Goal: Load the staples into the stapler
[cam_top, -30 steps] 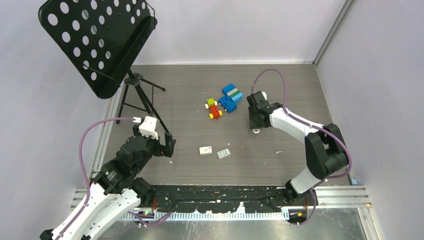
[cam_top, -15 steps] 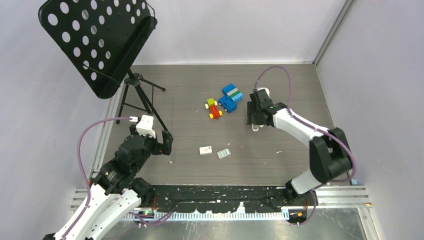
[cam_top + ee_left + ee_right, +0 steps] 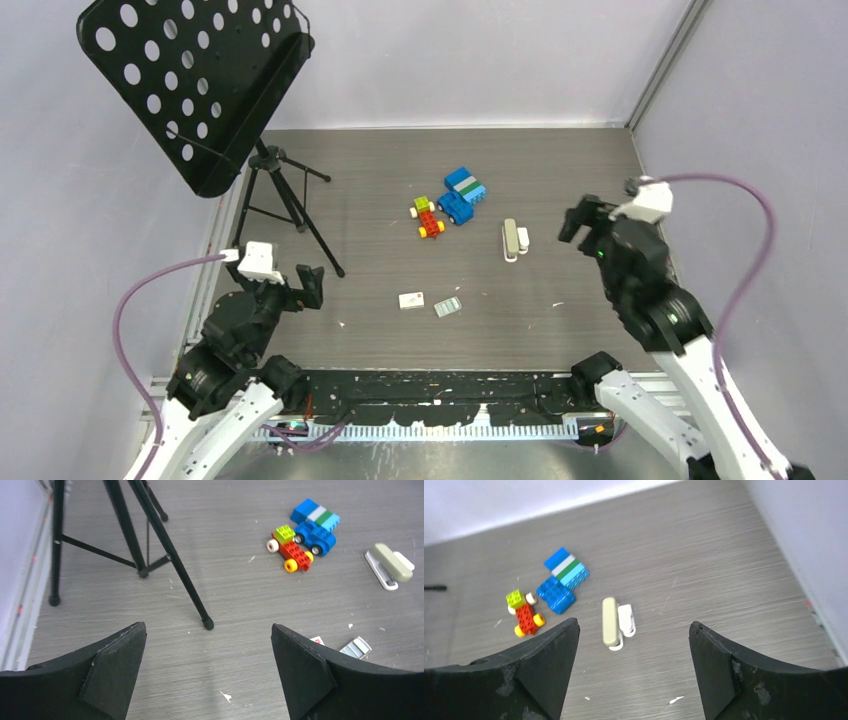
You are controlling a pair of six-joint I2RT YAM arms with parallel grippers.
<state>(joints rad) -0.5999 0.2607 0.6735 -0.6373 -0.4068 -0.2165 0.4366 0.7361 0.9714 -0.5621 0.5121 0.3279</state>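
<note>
Kid: Right claw (image 3: 580, 220) is backing off the stapler (image 3: 511, 240) and opening wide, holding nothing.
Pal: Where is the stapler lying?
Kid: On the table (image 3: 380, 180), just left of that claw, long side running front to back. That claw is sitting nearer.
Pal: And the staples (image 3: 447, 307)?
Kid: Lying near the front, next to a little box (image 3: 411, 300), between both claws. Left claw (image 3: 308, 287) is gaping too, holding nothing.
</note>
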